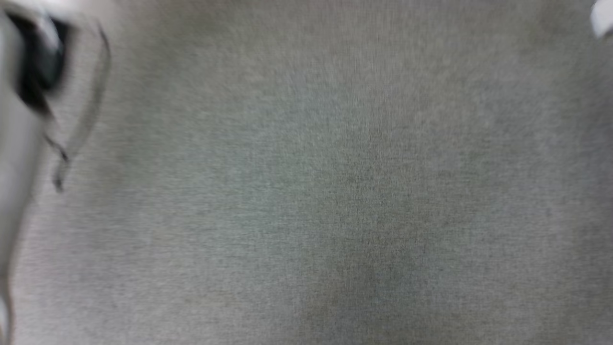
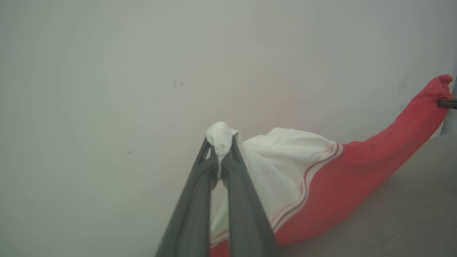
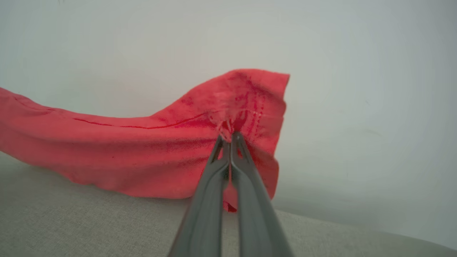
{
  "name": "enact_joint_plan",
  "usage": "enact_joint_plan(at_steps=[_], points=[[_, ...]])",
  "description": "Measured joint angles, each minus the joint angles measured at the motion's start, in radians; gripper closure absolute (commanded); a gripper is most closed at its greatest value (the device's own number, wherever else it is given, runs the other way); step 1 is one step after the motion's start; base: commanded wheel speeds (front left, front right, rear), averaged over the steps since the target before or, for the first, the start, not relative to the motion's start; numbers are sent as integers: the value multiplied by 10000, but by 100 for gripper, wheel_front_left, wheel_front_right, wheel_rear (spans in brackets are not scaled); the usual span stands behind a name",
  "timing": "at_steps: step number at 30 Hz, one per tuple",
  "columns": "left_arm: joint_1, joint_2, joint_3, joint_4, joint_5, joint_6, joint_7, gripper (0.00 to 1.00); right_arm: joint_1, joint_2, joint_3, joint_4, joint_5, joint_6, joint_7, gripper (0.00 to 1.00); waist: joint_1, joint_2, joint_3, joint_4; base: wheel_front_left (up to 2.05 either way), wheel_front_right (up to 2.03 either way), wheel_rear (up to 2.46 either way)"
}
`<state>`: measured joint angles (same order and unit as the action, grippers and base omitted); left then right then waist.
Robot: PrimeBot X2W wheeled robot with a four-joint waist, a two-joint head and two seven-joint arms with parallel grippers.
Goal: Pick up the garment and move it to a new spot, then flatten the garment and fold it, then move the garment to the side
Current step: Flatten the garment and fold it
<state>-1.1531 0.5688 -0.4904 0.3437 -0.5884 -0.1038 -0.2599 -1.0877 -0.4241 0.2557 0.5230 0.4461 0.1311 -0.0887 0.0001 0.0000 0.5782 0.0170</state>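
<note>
The garment [image 2: 357,171] is red with a white sleeve and striped trim, and it hangs stretched above a grey fabric surface. My left gripper [image 2: 220,142] is shut on a pinch of the white sleeve. My right gripper [image 3: 228,137] is shut on a bunched red edge of the garment [image 3: 142,150]. In the left wrist view the far red end is held by the other gripper's dark fingertips [image 2: 448,103] at the right edge. The cloth sags between the two grips, its lower edge close to the surface.
A grey woven surface [image 1: 335,191] spreads blurred across the head view, with a pale arm part [image 1: 19,143] at its left edge. A plain pale wall [image 2: 142,71] stands behind the garment in both wrist views.
</note>
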Motion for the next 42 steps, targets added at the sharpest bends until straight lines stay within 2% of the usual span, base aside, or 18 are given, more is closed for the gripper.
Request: enact_joint_plan(at_steps=[9, 18, 28, 33, 42], points=[[5141, -52, -211, -1768, -86, 742, -17, 100, 3260, -150, 326, 205, 1114, 2, -433, 100, -2, 0, -1787, 249, 0, 0, 0], [8401, 349, -1233, -2915, -483, 1137, 834, 100, 6555, -903, 646, -523, 2290, 0, -280, 100, -4, 0, -3654, 640, 0, 0, 0], [11173, 1563, -1383, -4084, -1383, 1620, 1480, 100, 9097, -1732, 1248, -2171, 2800, 2, 278, 100, -5, 0, -5078, 817, 0, 0, 0], [12242, 2125, -1659, -4828, -1812, 1609, 2057, 100, 10234, -2113, 1285, -2859, 3147, 0, 677, 100, -5, 0, -5452, 724, 0, 0, 0], [12837, 2431, -2127, -5766, -2052, 1607, 2746, 100, 11884, -2460, 458, -4163, 3858, 0, 1016, 100, -3, 0, -5286, 554, 0, 0, 0]])
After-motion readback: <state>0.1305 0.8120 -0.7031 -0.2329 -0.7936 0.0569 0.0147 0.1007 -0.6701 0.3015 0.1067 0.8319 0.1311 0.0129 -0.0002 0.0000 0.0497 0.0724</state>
